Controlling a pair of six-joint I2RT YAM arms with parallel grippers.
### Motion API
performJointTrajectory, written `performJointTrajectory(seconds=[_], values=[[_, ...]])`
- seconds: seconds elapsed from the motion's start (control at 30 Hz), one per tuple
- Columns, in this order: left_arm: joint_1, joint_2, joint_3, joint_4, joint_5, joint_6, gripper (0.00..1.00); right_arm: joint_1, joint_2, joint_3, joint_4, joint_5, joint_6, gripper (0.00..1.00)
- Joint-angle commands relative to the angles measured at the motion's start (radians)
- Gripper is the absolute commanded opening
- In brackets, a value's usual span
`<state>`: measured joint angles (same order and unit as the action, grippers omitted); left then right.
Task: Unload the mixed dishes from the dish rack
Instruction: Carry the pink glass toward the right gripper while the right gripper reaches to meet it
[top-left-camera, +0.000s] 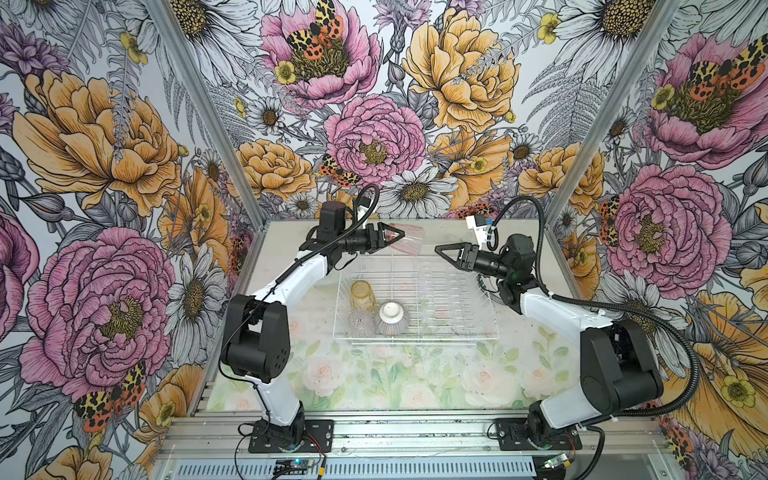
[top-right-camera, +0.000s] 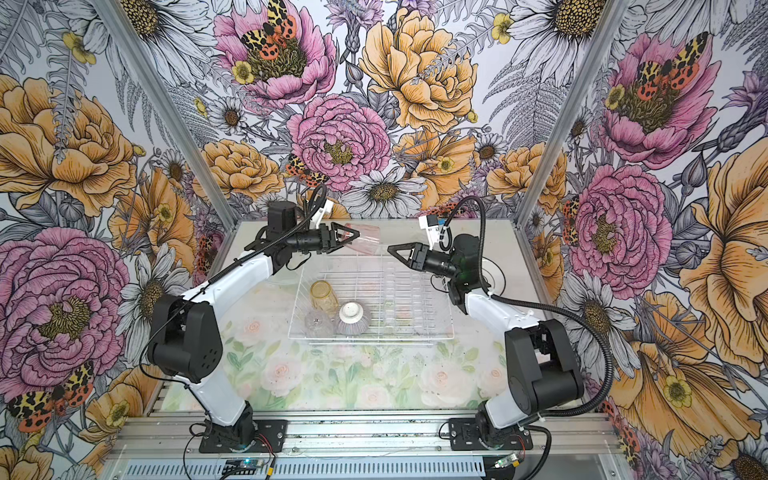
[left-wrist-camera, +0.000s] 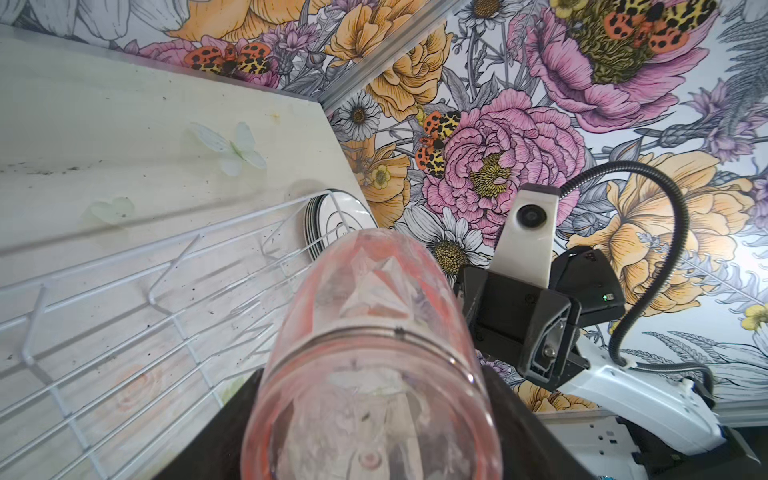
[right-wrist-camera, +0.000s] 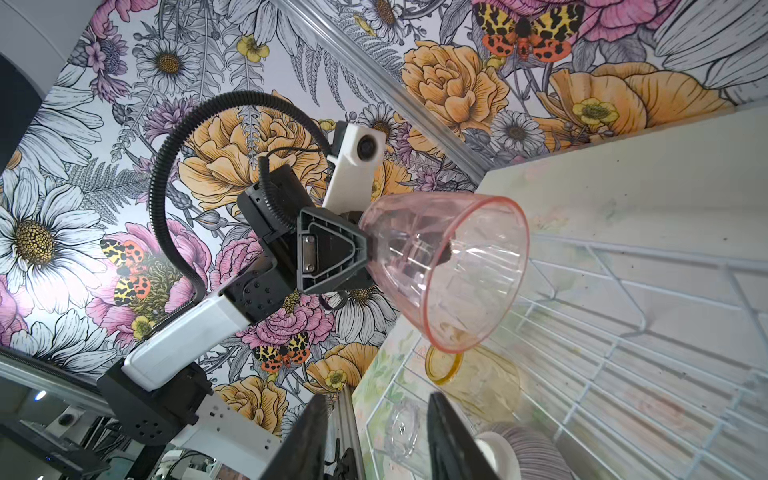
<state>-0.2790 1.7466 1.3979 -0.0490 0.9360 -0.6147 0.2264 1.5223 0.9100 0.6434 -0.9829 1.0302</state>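
Observation:
My left gripper (top-left-camera: 390, 237) is shut on a pink tumbler (top-left-camera: 406, 241), held on its side in the air over the far edge of the dish rack (top-left-camera: 415, 341). The left wrist view shows the pink tumbler (left-wrist-camera: 365, 332) between dark fingers (left-wrist-camera: 528, 432). My right gripper (top-left-camera: 442, 251) hovers open and empty, pointing at the tumbler's mouth (right-wrist-camera: 449, 270) from a short gap away. In the rack's near left corner lie an amber tumbler (top-left-camera: 361, 293), a clear tumbler (top-left-camera: 360, 325) and an upturned ribbed bowl (top-left-camera: 392, 318).
A stack of dark-rimmed plates (top-right-camera: 494, 272) lies on the table just right of the rack, partly behind the right arm; the stack (left-wrist-camera: 332, 224) also shows past the rack's corner. The rack's upright prongs (right-wrist-camera: 623, 332) fill its right half. Flowered walls close in three sides.

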Motion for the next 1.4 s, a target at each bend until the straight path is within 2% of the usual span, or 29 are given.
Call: performJointTrajectory(seconds=[0.0, 0.83, 0.9, 0.97, 1.03, 1.13, 1.27, 1.37], values=[[-0.004, -0.024, -0.009, 0.199, 0.093, -0.110, 0.40, 0.006, 0.026, 0.044, 0.070, -0.016, 0.016, 0.40], [-0.061, 0.035, -0.006, 0.343, 0.138, -0.222, 0.39, 0.054, 0.101, 0.167, 0.135, -0.028, 0.052, 0.38], [-0.064, 0.042, -0.009, 0.369, 0.142, -0.241, 0.39, 0.056, 0.102, 0.172, 0.136, -0.028, 0.051, 0.34], [-0.067, 0.049, -0.013, 0.393, 0.143, -0.260, 0.38, 0.058, 0.104, 0.177, 0.134, -0.029, 0.053, 0.23], [-0.071, 0.054, -0.016, 0.420, 0.145, -0.277, 0.38, 0.059, 0.105, 0.181, 0.134, -0.030, 0.053, 0.15], [-0.074, 0.064, -0.016, 0.454, 0.147, -0.301, 0.38, 0.062, 0.107, 0.187, 0.134, -0.035, 0.050, 0.11], [-0.084, 0.064, -0.008, 0.462, 0.150, -0.310, 0.39, 0.064, 0.110, 0.190, 0.132, -0.031, 0.053, 0.00], [-0.089, 0.065, -0.008, 0.465, 0.150, -0.309, 0.40, 0.064, 0.108, 0.191, 0.123, -0.027, 0.047, 0.00]])
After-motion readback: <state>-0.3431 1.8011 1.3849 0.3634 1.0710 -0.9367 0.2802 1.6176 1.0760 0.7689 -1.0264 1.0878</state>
